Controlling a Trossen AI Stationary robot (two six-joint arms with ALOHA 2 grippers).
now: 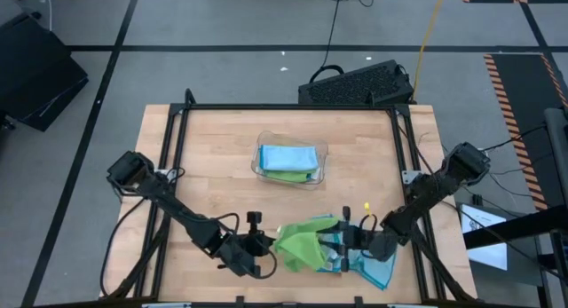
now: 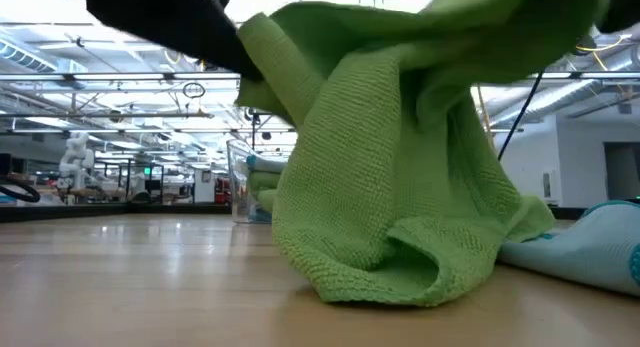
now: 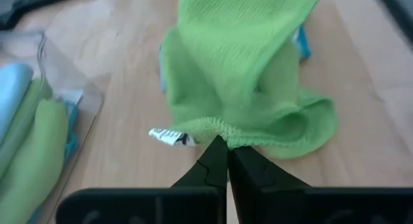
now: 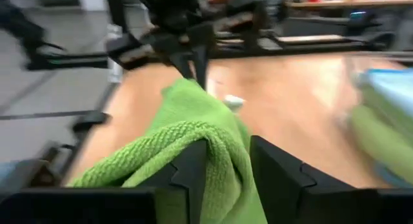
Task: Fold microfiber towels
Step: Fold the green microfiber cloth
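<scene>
This is a large open lab or industrial test hall, not a home. The high view shows a wooden table (image 1: 222, 179) in a black metal frame (image 1: 177, 130) standing on a grey floor (image 1: 222, 24) marked off with black lines. At about two o'clock from the table, orange and black hazard tape (image 1: 513, 86) runs along the floor. Cables (image 1: 333, 24) trail across the floor at twelve o'clock, next to a bulky black case (image 1: 355, 84). A black case (image 1: 35, 73) sits at ten o'clock. The low view looks across the table into a wide hall with a ceiling of steel beams and strip lights (image 2: 120, 82).
</scene>
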